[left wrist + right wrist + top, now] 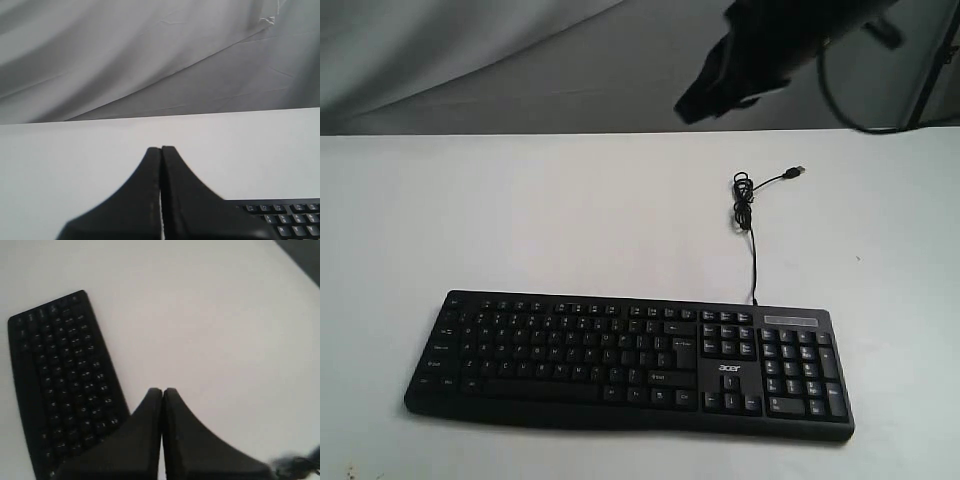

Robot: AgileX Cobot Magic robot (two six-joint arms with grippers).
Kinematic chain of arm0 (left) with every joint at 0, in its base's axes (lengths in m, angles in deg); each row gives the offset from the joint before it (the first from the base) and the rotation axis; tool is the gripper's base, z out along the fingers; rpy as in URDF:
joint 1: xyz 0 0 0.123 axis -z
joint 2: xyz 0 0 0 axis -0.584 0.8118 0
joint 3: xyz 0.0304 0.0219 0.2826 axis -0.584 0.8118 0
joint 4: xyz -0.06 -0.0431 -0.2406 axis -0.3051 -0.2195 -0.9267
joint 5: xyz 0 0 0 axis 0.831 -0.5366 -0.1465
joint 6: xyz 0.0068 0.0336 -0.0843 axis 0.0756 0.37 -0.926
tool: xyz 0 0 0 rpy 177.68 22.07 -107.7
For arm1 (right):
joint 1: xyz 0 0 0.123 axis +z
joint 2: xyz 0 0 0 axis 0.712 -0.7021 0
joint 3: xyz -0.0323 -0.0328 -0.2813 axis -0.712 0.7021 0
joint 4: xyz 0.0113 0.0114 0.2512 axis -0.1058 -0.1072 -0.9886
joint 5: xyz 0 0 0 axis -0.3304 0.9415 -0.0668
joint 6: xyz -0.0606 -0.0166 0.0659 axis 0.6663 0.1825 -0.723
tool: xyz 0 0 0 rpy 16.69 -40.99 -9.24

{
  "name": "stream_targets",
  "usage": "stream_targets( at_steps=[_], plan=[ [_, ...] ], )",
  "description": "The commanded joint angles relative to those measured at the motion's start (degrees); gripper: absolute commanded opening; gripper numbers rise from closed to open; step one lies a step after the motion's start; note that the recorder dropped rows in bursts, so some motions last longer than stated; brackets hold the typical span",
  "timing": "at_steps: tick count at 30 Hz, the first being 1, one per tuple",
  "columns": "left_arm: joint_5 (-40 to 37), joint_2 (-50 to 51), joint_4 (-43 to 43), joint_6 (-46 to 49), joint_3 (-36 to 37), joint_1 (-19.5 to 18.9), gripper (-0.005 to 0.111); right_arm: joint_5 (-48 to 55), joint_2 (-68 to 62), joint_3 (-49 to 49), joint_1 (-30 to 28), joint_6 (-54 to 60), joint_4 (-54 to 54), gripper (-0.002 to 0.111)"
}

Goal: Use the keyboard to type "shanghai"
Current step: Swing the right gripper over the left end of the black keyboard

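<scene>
The black keyboard (630,360) lies flat on the white table (520,220), toward 6 o'clock in the exterior view. Its long side runs from 9 to 3 o'clock, with the number pad (800,370) at the 3 o'clock end and the small white acer logo (730,368) just beside it. A thin black cable (753,240) leaves the back edge above the number pad and runs toward 12 o'clock. It bunches into a small coil and ends in a USB plug (798,172) lying loose on the table.

The left tool (161,150) has its two fingers pressed together and grips nothing; a corner of the keyboard shows past it. The right tool (162,391) is likewise closed tight and empty, held above the table with the keyboard below and apart from it. A dark arm (740,70) hangs at 1 o'clock in the exterior view, in front of grey cloth (470,50).
</scene>
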Motion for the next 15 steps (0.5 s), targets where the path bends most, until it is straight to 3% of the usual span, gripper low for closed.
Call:
stream_targets(
  at_steps=[1, 8, 15],
  plan=[
    [0.3, -0.1, -0.1, -0.2, 0.1, 0.4, 0.000, -5.5, -4.3, 0.6, 7.8, 0.3, -0.7, 0.000],
    [0.3, -0.1, -0.1, -0.2, 0.1, 0.4, 0.000, -20.1, -9.9, 0.6, 21.3, 0.0, -0.7, 0.000],
    [0.3, -0.1, -0.1, -0.2, 0.1, 0.4, 0.000, -26.2, -13.0, 0.6, 28.3, -0.7, -0.3, 0.000]
  ],
)
